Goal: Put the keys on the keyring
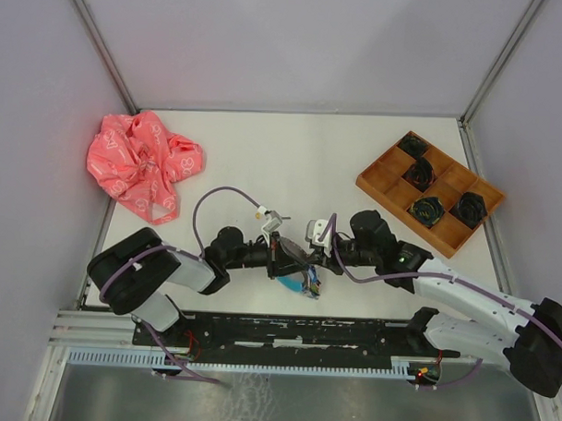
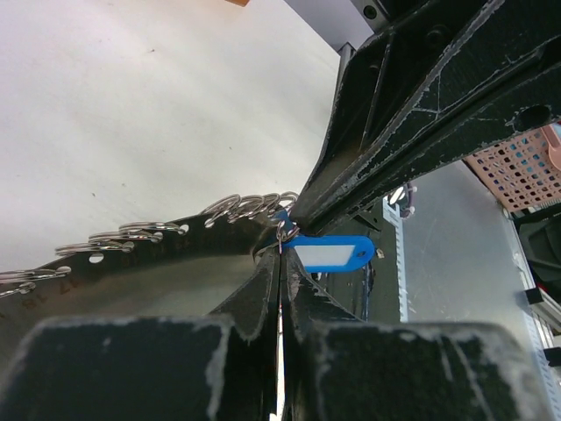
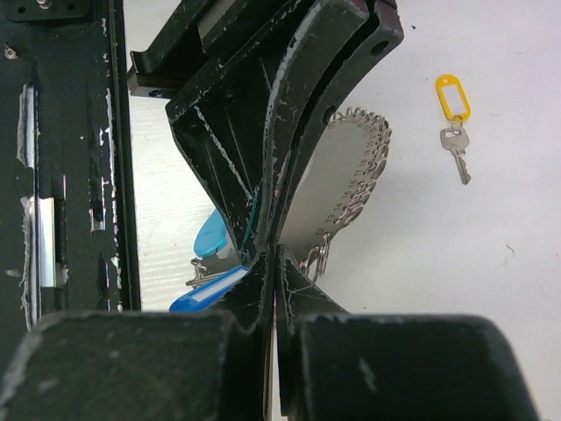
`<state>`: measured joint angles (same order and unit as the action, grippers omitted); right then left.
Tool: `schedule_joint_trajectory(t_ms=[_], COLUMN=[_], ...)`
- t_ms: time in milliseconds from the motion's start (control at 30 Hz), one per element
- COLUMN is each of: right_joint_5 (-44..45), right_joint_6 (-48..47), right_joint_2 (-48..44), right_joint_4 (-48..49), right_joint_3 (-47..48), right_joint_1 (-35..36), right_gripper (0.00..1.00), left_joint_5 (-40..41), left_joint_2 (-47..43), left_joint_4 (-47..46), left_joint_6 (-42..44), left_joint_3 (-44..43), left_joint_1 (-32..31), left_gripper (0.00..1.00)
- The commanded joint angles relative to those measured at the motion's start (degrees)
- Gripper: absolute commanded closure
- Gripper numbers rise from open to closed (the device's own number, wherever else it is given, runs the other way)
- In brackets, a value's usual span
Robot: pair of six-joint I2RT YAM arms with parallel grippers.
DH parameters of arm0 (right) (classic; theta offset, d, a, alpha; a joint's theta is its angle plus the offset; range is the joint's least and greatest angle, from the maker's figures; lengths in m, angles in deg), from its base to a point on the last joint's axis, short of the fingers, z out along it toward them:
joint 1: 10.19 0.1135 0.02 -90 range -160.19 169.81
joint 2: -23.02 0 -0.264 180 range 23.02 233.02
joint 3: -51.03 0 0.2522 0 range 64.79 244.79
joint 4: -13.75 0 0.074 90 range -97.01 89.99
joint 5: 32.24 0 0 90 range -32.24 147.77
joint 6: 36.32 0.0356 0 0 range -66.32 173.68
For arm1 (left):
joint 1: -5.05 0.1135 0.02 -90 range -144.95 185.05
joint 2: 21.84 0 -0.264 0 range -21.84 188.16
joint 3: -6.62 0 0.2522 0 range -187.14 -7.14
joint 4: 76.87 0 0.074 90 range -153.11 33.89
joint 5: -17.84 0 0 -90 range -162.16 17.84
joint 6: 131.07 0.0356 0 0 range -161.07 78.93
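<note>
- Clamping a silver metal plate (image 2: 149, 267) edged with split rings (image 2: 245, 206), the left gripper (image 2: 280, 263) has its jaws closed on the plate's end, at 6 o'clock on the white table (image 1: 311, 156).
- A blue plastic key tag (image 2: 329, 254) sits against the plate's edge just beyond those fingers.
- The right gripper (image 3: 273, 259) meets the plate from 3 o'clock, fingers pressed together at the ringed edge; whether they pinch a ring or the tag cannot be told.
- A yellow-tagged key (image 3: 453, 133) lies loose at 11 o'clock of the grippers.
- A crumpled pink plastic bag (image 1: 139, 164) sits at 10 o'clock, a wooden compartment tray (image 1: 386, 170) holding black items (image 1: 427, 209) at 2 o'clock.
</note>
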<state>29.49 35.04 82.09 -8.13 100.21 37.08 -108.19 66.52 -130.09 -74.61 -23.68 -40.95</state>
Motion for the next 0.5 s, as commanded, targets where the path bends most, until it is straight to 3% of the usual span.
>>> schedule_joint_trajectory(t_ms=[0, 200, 467], right_joint_5=[2.23, 3.33, 5.09], right_joint_6=[3.02, 5.45, 9.88], right_joint_2=[-1.73, 1.44, 9.55], right_joint_4=[9.02, 3.3, 0.87], right_joint_3=[-0.72, 0.11, 2.76], right_joint_1=[0.2, 0.19, 0.2], right_gripper=[0.99, 0.98, 0.97], left_joint_5=[-0.36, 1.46, -0.54], left_joint_2=[-2.9, -10.53, -8.83], left_joint_4=[-1.68, 22.42, 32.7], left_joint_6=[-1.23, 12.82, 19.62], left_joint_3=[0.4, -4.29, -8.5], left_joint_1=[0.71, 0.7, 0.66], left_gripper=[0.97, 0.97, 0.97])
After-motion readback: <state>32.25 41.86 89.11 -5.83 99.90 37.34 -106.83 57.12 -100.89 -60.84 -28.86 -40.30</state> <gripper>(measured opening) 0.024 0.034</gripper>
